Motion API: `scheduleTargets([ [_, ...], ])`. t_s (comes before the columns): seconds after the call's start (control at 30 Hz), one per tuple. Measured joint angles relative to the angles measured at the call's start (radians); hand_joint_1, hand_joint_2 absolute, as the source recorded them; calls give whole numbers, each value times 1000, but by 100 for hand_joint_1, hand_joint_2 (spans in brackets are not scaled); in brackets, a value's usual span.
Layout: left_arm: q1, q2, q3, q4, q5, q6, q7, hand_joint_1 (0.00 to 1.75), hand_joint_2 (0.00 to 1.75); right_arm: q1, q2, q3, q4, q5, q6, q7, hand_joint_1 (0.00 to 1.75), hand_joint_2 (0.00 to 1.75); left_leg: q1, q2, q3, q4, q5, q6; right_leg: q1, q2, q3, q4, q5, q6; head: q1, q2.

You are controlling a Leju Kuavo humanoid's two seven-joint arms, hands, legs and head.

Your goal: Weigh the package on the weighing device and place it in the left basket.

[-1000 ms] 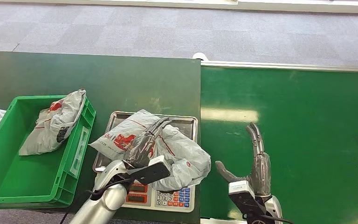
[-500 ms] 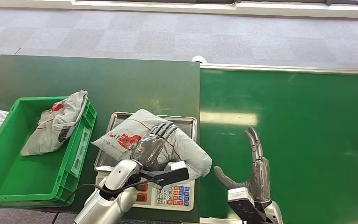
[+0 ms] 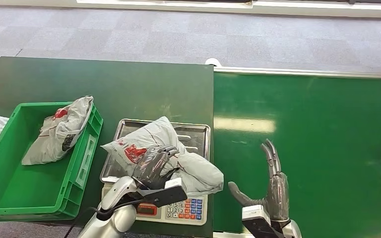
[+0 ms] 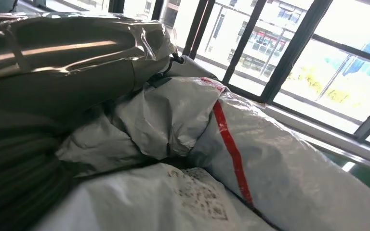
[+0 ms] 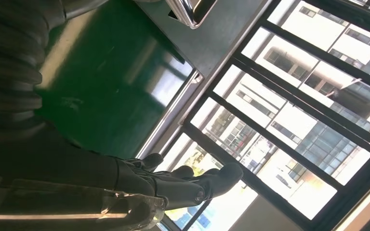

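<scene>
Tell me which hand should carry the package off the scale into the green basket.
The left hand. It already grips the package lying on the scale, and the green basket sits on that same side. The right hand hovers open over the green belt, farther from both.

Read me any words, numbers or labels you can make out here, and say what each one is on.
No text is readable.
Package on the scale: red printing, blurred.
Its label: speckled grey print, illegible.
Scale keypad: keys too small.
Package in the green basket: red and dark marks, illegible.
</scene>
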Motion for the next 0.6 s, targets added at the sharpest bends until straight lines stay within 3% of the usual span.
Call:
scheduleTargets([
  [0.37, 120, 21, 57, -243, 347, 93, -161, 173, 175, 13, -2, 7, 1, 0, -58, 7, 0, 175, 0, 0, -9, 0, 0, 0, 0, 0, -10, 0, 0, 0, 0, 0],
  [0.6, 155, 38, 121, -345, 435, 120, -225, 174, 175, 13, -6, 10, 1, 3, -77, 23, 0, 175, 0, 0, -9, 0, 0, 0, 0, 0, -10, 0, 0, 0, 0, 0],
])
